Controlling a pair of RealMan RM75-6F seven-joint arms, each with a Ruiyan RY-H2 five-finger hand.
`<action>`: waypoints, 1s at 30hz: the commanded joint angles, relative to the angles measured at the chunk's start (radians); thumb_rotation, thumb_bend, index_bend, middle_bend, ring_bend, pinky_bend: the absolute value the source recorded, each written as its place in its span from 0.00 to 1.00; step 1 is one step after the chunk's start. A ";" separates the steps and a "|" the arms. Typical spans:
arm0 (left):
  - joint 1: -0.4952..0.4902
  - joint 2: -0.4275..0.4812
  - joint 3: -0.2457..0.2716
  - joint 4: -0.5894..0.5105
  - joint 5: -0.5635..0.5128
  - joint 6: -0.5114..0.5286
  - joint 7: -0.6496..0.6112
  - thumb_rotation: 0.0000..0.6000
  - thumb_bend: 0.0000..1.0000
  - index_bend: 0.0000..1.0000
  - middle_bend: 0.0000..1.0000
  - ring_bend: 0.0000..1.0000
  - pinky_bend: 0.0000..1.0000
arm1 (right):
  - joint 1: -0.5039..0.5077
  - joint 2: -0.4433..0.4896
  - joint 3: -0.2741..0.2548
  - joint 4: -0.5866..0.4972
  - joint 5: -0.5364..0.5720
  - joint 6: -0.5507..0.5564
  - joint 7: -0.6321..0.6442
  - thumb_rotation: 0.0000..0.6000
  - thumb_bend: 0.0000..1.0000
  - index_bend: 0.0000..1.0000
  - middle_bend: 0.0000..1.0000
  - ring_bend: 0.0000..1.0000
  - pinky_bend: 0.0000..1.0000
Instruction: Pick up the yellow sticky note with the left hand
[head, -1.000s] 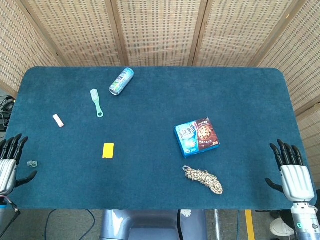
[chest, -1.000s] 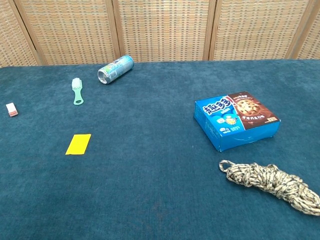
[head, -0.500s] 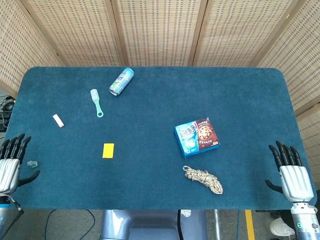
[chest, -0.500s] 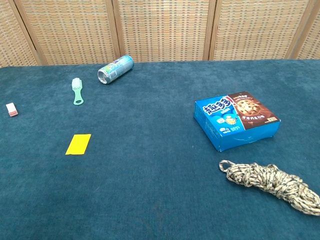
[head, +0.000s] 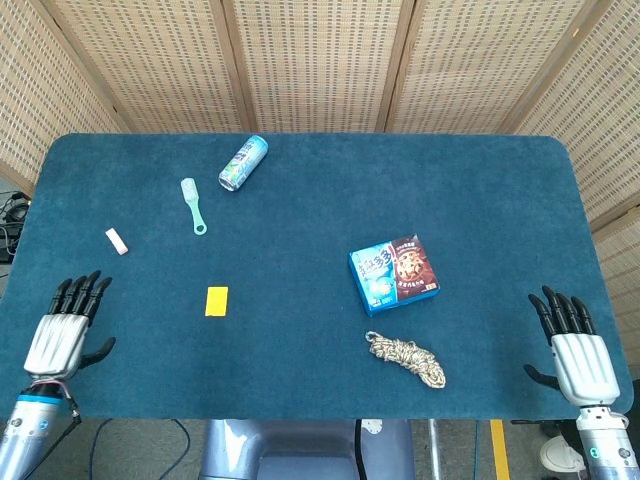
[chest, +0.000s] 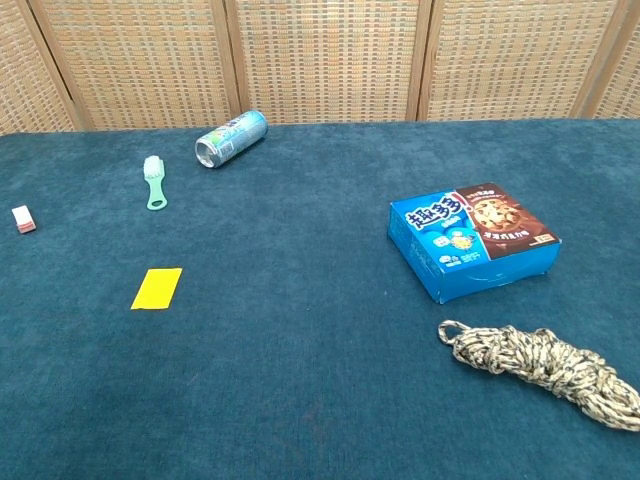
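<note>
Both hands empty, fingers spread: left hand over the table's near-left edge, right hand at the near-right edge. Yellow sticky note lies flat on the table, well apart from the left hand, right of it.

1. The blue and brown cookie box carries large white Chinese characters on its blue half, reading "趣多多" in the chest view; the smaller print beside them is too fine to read.
2. The lying can has printing on its side, too small and blurred to make out in either view.
</note>
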 joint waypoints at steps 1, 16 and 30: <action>-0.044 -0.053 -0.012 0.030 -0.026 -0.061 0.042 1.00 0.30 0.00 0.00 0.00 0.00 | 0.000 0.004 -0.001 -0.002 -0.003 0.000 0.012 1.00 0.02 0.00 0.00 0.00 0.00; -0.188 -0.252 -0.091 0.072 -0.149 -0.185 0.255 1.00 0.31 0.00 0.00 0.00 0.00 | 0.006 0.017 -0.001 -0.002 0.003 -0.017 0.054 1.00 0.01 0.00 0.00 0.00 0.00; -0.277 -0.362 -0.121 0.119 -0.289 -0.259 0.375 1.00 0.31 0.00 0.00 0.00 0.00 | 0.012 0.031 -0.002 0.001 0.005 -0.033 0.104 1.00 0.01 0.00 0.00 0.00 0.00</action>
